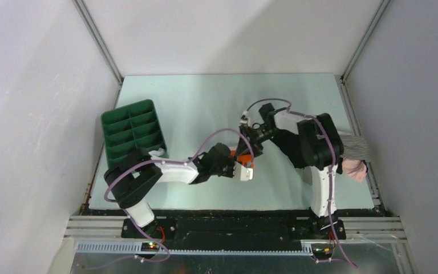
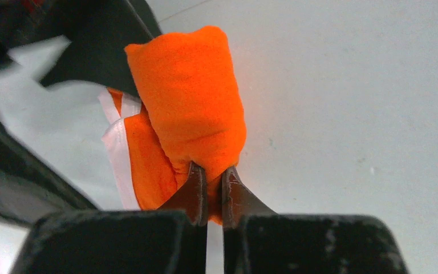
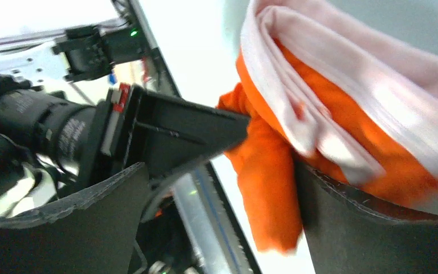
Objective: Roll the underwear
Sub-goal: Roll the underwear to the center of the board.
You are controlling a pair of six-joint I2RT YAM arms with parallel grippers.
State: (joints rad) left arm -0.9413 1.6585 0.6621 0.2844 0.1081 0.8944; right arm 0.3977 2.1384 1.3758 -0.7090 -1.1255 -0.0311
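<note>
Closest to us in the left wrist view are the two dark fingers of the left tool [image 2: 212, 171], drawn together and clamped on a thin pinch of the orange cloth underwear [image 2: 191, 97]. Straight ahead of those tips the garment sits as a short, plump roll on the pale worktop [image 2: 348, 114], its length running away from the tool. Off the tool's left side a looser flap edged with the white waistband [image 2: 116, 149] sticks out of the roll, not wound in.

The right tool [image 3: 219, 171] meets the bundle from the opposite end. Its fingers stand wide apart, gripping nothing, with orange cloth and waistband bunched between them, close to its right-hand finger. That view is blurred, so we think the cloth leans on that finger but cannot be sure. Seen from above, the two tools are almost touching over the bundle, and a green plastic compartment tray [image 1: 132, 128] lies well apart to the left tool's left.

We judge the roll formed but not secured. The main danger is unwinding: only one small pinch at one end holds it, so any pull by the left tool could drag a single layer out and let the rest spring loose. The free waistband flap could snag on the right tool's spread fingers. With the tools this close, a careless move could also knock them together.
</note>
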